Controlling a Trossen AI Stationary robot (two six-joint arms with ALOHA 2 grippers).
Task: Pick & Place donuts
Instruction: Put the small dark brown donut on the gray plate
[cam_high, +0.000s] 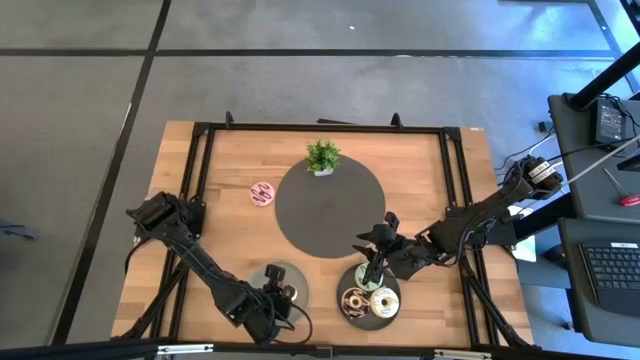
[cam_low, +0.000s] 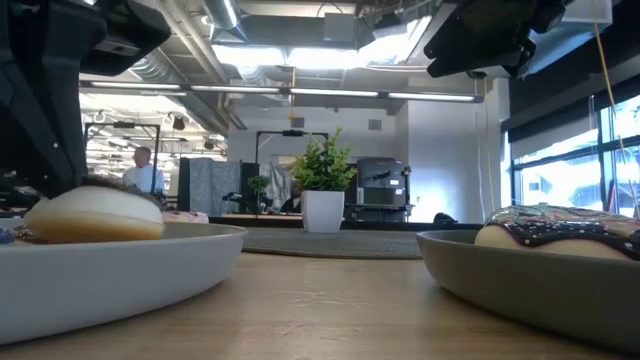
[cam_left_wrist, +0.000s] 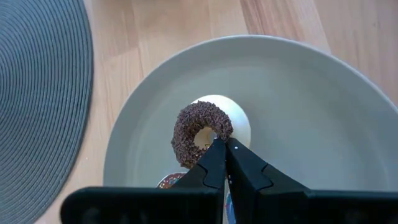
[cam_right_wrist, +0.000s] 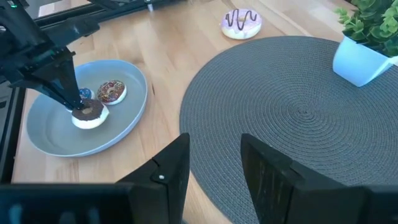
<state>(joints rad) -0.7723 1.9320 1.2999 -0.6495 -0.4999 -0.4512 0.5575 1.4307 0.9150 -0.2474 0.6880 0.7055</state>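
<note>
My left gripper is over the left grey plate, shut at a chocolate sprinkled ring donut that rests on a cream donut. The right wrist view shows the same stack beside another sprinkled donut. My right gripper is open and holds nothing. It hangs over the far rim of the right plate, which holds a dark sprinkled donut and a cream donut. A pink donut lies flat on the wood. My left gripper comes from above, slanting, with its closed fingertips on the chocolate donut's ring beside the hole. I cannot tell whether they pinch the ring or only touch it. The donut lies tilted on the cream donut, not lifted clear.
A large dark round woven mat fills the table's middle. A small potted plant stands on its far edge. A black frame runs along the table's sides. Bare wood lies between the two plates and left of the mat.
</note>
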